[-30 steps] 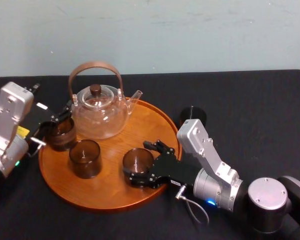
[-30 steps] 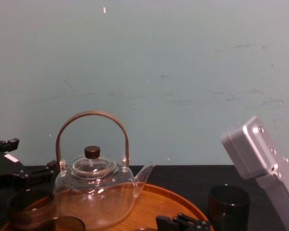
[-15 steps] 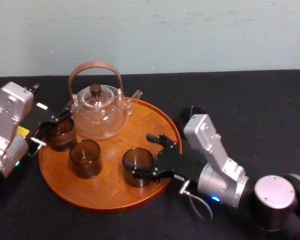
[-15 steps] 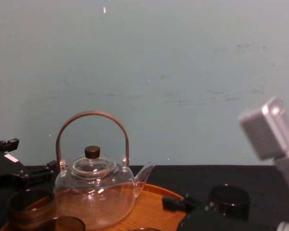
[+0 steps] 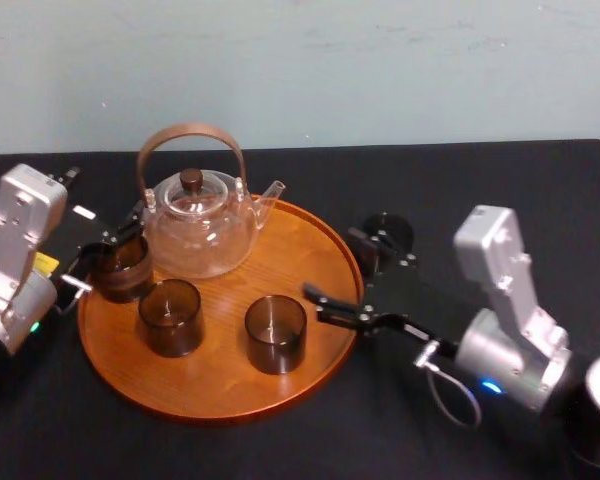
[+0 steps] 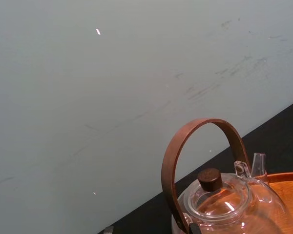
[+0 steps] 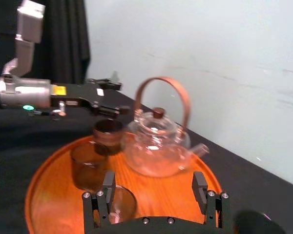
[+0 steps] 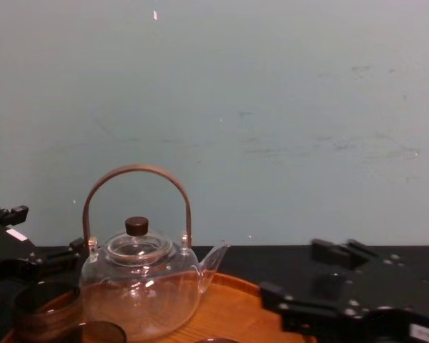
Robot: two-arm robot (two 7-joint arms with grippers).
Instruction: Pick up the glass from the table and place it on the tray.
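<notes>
Currently I see my right gripper [image 5: 330,263] hovering over the right rim of the large round orange-brown wooden tray [image 5: 215,385], spread wide and holding nothing. The smoky-brown glass tumbler [image 5: 276,333] stands upright on the tray's front right part, near that gripper but clear of it. A second brown tumbler [image 5: 170,317] stands to its left on the tray, apart from it. Behind them, on the tray's rear part, sits the clear glass teapot with a brown hoop handle [image 5: 198,225]. My left gripper [image 5: 108,253] is at the tray's left edge, about a third brown tumbler [image 5: 122,272]; it is open and not gripping that one. On the black table [image 5: 500,180], just beyond the tray's right rim, stands a dark tumbler [image 5: 394,228], partly hidden behind the right gripper.
</notes>
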